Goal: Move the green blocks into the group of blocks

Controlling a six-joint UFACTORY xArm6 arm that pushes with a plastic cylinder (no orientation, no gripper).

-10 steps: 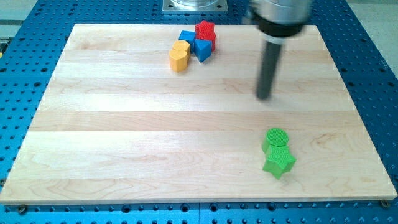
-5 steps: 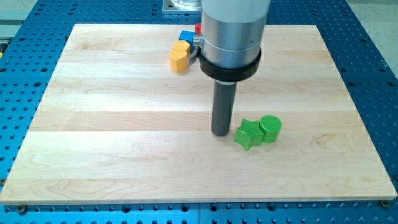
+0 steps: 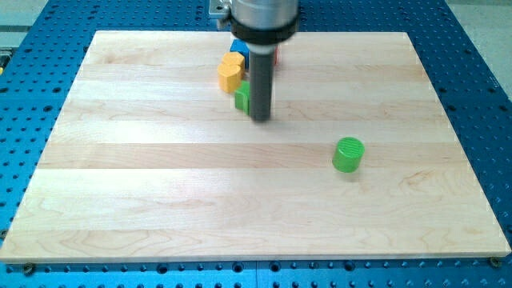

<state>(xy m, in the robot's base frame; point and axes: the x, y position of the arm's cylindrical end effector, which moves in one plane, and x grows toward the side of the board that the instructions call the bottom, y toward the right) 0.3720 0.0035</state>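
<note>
Wooden desk (image 3: 144,184) was seen carrying everything. Taking my tip (image 3: 261,119) as landmark: a yellow block (image 3: 230,72) lay up-left, a green block (image 3: 242,98), shape half hidden, was pressed against the rod's left, blue (image 3: 238,47) and red (image 3: 276,56) blocks were glimpsed behind, and a green cylinder (image 3: 348,154) sat well apart, lower right. No gripper was fitted, so no jaw state could be told.

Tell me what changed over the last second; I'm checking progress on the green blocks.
My tip pushed one green block toward the view's top-left, up beside the yellow block. The green cylinder moved slightly upward, then was left behind. The yellow block and blue block stayed.
</note>
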